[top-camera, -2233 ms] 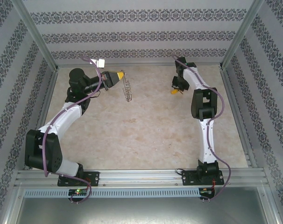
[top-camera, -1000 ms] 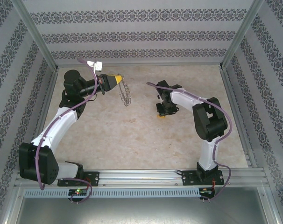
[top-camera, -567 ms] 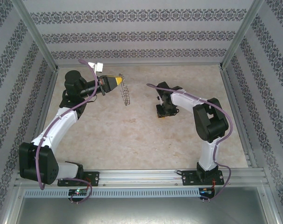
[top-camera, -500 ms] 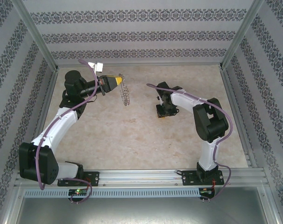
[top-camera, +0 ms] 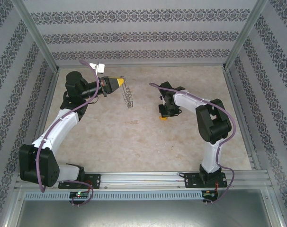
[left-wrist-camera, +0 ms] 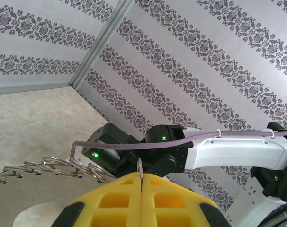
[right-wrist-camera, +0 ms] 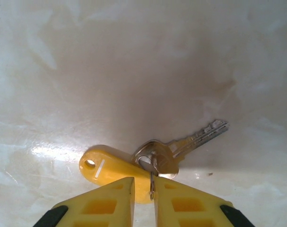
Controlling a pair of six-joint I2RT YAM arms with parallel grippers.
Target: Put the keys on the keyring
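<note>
Grey damask wallpaper [top-camera: 143,38] lines the three walls around a beige, marbled bench [top-camera: 134,142].

Over the far left part of the bench, the left claw [top-camera: 119,83] points to the right with its yellow fingers [left-wrist-camera: 115,203] pressed fully together. A thin wire loop stands pinched in the seam between them. This is one end of the keyring [top-camera: 128,94], a string of grey wire loops that dangles from the claw tip. In the left wrist view the keyring [left-wrist-camera: 53,166] trails away to the left, and the right arm [left-wrist-camera: 228,151] shows beyond it.

Near the middle of the bench, the right claw [top-camera: 163,116] points downward, low over the surface. It is almost closed, with only a narrow slit between its fingers [right-wrist-camera: 105,208]. A small ring [right-wrist-camera: 152,182] stands loose in that slit. On the bench, joined to the ring, lie a silver key [right-wrist-camera: 181,146], blade pointing up and to the right, and a yellow tag [right-wrist-camera: 108,170].
</note>
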